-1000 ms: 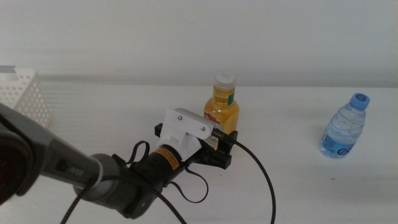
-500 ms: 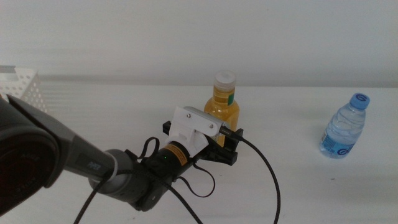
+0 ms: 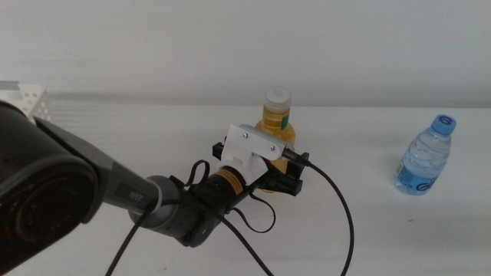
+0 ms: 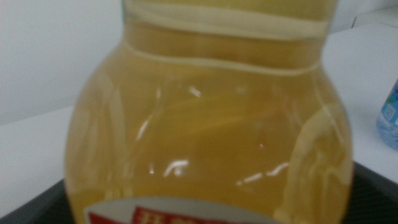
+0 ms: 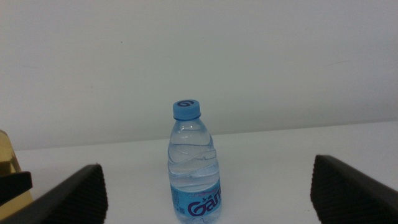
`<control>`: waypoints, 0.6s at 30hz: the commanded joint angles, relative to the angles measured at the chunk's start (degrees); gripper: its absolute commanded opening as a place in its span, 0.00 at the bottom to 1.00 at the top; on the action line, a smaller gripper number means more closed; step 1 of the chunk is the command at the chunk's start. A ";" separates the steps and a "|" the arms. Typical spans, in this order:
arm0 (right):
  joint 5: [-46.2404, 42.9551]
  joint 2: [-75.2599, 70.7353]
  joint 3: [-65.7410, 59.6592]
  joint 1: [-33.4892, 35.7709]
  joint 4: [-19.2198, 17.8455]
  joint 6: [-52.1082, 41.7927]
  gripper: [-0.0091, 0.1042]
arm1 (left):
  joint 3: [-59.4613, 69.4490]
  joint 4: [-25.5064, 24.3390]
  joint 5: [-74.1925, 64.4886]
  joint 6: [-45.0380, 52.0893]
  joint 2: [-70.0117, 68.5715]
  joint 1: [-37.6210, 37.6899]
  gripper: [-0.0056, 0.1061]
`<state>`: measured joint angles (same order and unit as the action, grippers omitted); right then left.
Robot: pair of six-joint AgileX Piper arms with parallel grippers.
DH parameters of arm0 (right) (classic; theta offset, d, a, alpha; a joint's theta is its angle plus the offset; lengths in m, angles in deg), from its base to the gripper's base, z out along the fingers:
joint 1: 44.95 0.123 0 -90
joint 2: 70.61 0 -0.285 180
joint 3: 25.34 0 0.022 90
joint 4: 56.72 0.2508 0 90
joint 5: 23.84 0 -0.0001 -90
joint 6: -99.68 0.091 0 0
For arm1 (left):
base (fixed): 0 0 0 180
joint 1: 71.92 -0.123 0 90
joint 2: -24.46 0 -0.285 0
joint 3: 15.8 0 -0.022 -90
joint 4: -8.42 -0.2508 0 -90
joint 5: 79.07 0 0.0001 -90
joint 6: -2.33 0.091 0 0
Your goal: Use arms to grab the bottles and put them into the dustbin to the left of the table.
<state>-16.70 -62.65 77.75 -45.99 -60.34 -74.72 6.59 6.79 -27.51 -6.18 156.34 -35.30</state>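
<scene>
The white bench [image 3: 399,230] carries everything here, and at its far left edge only a corner of the perforated white dustbin [image 3: 29,98] shows. The left arm reaches in from that side to mid-bench, where its tool [image 3: 282,175] sits around the lower body of the yellow juice bottle [image 3: 276,126], which stands upright on the bench. In the left wrist view the bottle fills the picture, with dark jaw tips just showing on either side of its base; they straddle it, but whether they already press on it I cannot tell.

The juice bottle looks nearly full, so I judge it fairly heavy for its size, with smooth, glossy, rounded plastic walls that could slip or twist in a light pinch. A firm hold low on the wide belly, near the label, should keep it steady; a grip close to the white cap [image 3: 278,97] would let it swing.

The water bottle [image 5: 195,163] stands well apart toward the right, thin-walled and likely to dent. The right tool [image 5: 205,186] faces it with jaws spread wide, holding nothing.
</scene>
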 commanded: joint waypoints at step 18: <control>-0.46 -2.25 -2.56 -0.12 -0.46 -0.22 0.85 | -1.51 1.23 -0.46 2.64 1.06 -0.08 0.89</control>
<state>-16.70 -62.65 77.75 -45.99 -60.34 -74.72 5.38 7.15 -28.14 -3.60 157.28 -35.30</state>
